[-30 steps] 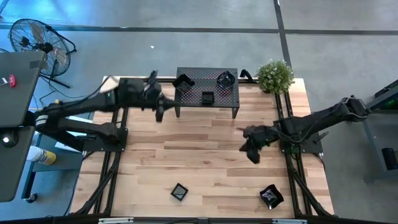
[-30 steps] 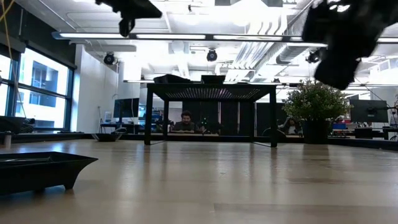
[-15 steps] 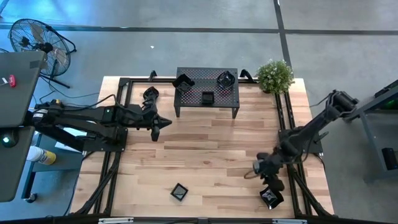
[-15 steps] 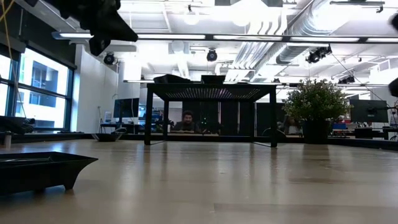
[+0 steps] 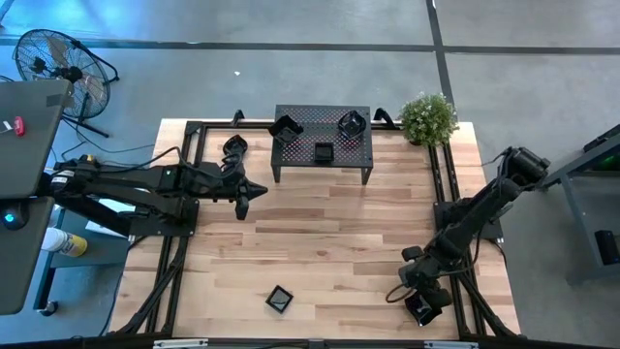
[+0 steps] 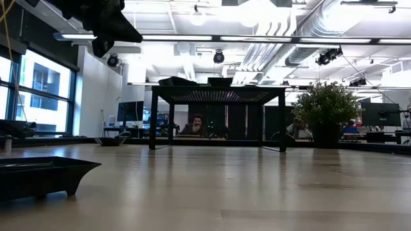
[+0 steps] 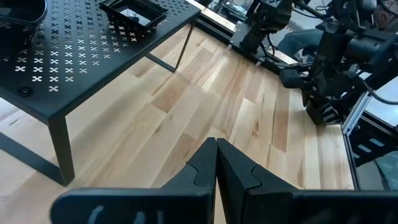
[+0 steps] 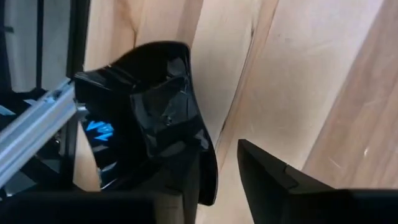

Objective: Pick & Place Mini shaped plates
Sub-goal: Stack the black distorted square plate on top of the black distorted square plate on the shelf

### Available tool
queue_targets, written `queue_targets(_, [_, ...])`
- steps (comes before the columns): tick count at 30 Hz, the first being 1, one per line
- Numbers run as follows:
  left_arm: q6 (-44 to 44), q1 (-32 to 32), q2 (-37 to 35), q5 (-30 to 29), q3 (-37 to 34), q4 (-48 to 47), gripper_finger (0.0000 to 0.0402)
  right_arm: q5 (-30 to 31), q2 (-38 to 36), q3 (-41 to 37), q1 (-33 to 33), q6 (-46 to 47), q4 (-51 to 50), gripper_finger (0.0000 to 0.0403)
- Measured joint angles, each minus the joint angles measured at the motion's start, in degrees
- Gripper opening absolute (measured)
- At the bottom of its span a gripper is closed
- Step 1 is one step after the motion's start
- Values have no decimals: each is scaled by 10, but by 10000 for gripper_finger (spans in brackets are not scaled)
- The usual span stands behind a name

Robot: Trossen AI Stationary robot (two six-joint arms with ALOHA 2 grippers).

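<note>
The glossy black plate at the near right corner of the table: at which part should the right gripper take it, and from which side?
Probably at the raised rim of the glossy plate, coming from above. The right gripper hangs over it with fingers open; one finger is over the wood beside the rim. The plate lies close to the table frame, so a sideways approach looks blocked.

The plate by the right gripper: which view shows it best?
The right wrist view: the glossy plate is large on the left, one of the open right gripper's fingers at its rim. The high view shows it partly hidden under that gripper. The left wrist view shows it small, under the arm; the low view misses it.
</note>
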Motion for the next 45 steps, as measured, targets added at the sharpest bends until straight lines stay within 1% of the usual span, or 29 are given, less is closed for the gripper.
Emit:
queue_targets(3, [-2,0,0,0,0,-2,4,-5,13,0,2,-1,7,73])
queue_targets(6, [-24,0,0,1,0,-8,4,-8,17,0,2,1,23,39])
queue_targets(9, [-27,0,0,4,0,-23,4,-7,17,0,2,16,38,8])
queue_targets(13, [-28,0,0,5,0,-35,4,-6,17,0,2,54,52,10])
queue_targets(17, [-28,0,0,5,0,-34,4,-6,11,0,1,92,62,3])
queue_targets(20, [-28,0,-7,5,0,-34,4,-1,-2,0,0,135,73,4])
queue_targets(23, [-31,0,-22,0,0,-56,4,24,-26,11,-7,179,65,3])
queue_targets(25, [-40,0,-38,-18,0,-76,4,46,-37,30,-21,207,49,3])
queue_targets(28, [-35,0,-66,-28,0,-98,4,70,-39,65,-53,226,11,2])
queue_targets(30, [-29,0,-85,-33,0,-115,4,88,-38,90,-85,236,-7,3])
queue_targets(33, [-22,0,-112,-36,0,-136,4,139,-29,124,-150,259,-26,2])
queue_targets(35, [-21,0,-127,-38,-6,-131,4,174,-10,149,-198,270,-26,2])
queue_targets(37, [-25,0,-146,-36,-23,-128,4,195,21,180,-244,270,-22,2])
queue_targets(39, [-33,0,-161,-28,-35,-125,4,203,64,213,-286,269,-22,2])
queue_targets(45, [-39,0,-182,-11,-55,-127,4,205,220,328,-384,250,22,2])
